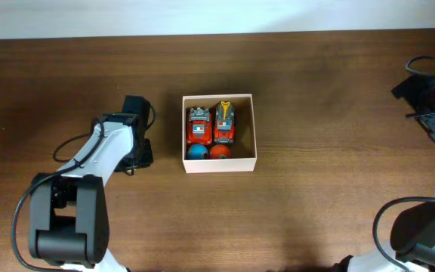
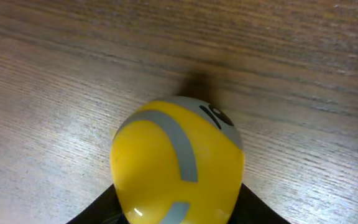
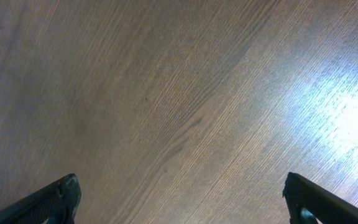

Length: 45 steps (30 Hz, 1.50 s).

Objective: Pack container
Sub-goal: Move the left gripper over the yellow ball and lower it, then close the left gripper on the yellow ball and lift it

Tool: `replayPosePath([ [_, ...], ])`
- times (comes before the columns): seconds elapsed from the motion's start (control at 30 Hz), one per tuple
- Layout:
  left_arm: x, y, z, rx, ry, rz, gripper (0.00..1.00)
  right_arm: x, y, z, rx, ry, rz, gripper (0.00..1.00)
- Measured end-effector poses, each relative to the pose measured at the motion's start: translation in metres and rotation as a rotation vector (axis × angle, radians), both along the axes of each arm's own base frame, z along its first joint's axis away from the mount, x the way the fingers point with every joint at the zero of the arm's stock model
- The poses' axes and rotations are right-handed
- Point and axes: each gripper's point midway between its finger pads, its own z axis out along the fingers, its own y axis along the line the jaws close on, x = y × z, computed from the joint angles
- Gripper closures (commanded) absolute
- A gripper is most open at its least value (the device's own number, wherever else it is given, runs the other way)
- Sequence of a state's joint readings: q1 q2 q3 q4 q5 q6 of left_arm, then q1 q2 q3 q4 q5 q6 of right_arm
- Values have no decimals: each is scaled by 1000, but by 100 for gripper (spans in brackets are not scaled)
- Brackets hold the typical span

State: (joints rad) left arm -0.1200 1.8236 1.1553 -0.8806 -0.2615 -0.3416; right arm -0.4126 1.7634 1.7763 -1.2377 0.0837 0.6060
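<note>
1. The table (image 1: pixel 338 211) carries the container (image 1: pixel 219 165) at its middle, well apart from every edge.
2. The container is nearly square. Two toy trucks (image 1: pixel 198 125) lie abreast inside it, their long axes running from the far edge to the near edge. A blue ball (image 1: pixel 196 152) and an orange ball (image 1: pixel 219 152) sit at their near ends, so little floor looks free.
3. The left gripper (image 1: pixel 137 145) stands near the container's left wall and is much the nearer claw. The right gripper (image 3: pixel 182 200) hangs by the table's right edge, spread wide and holding nothing.
4. The left gripper is closing on a yellow ball (image 2: pixel 176 165) with grey stripes. The container lies to its right.
</note>
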Motion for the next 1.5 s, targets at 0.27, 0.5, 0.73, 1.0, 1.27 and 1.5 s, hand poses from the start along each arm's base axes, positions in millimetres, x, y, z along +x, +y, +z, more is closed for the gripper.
replayPosePath([
  [0.27,9,-8,-1,-49,-35,-2,58,0,0,0,0,0,0,1],
  [0.5,18,-17,9,-100,-50,-1,60,0,0,0,0,0,0,1],
  [0.73,32,-20,21,-116,-89,-4,60,0,0,0,0,0,0,1],
  [1.0,29,-20,20,-116,-78,-4,56,0,0,0,0,0,0,1],
  [1.27,41,-21,22,-120,-127,-7,55,0,0,0,0,0,1,1],
  [1.5,53,-23,24,-127,-179,-9,56,0,0,0,0,0,1,1],
])
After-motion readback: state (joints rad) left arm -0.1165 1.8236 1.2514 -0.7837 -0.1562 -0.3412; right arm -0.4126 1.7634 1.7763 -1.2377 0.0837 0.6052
